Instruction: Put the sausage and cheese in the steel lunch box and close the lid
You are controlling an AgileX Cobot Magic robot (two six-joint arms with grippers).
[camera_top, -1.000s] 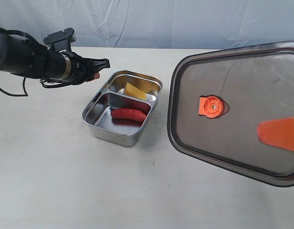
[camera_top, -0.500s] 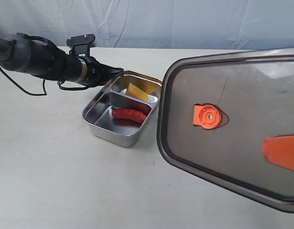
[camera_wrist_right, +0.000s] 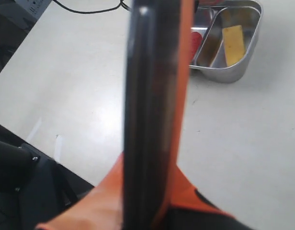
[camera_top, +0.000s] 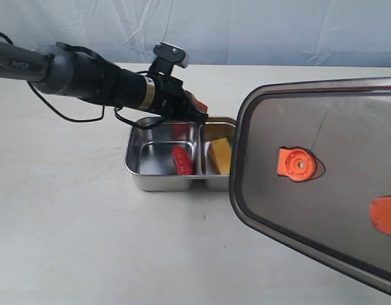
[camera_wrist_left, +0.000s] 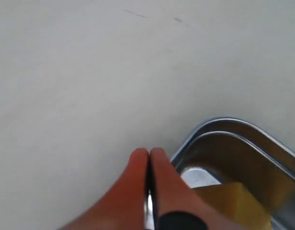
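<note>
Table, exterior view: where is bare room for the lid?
Wide bare table left of and in front of the box. Crowded at the box's far rim, where the left gripper sits, and to its right, under the held lid.

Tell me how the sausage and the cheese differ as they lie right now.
Colour: the sausage is glossy red, the cheese yellow.
Shape: the sausage is a rounded piece, the cheese a flat-faced slab.
Place: the sausage lies in the larger compartment, the cheese in the smaller one beside it.
Shared: both sit inside the steel lunch box, uncovered.
</note>
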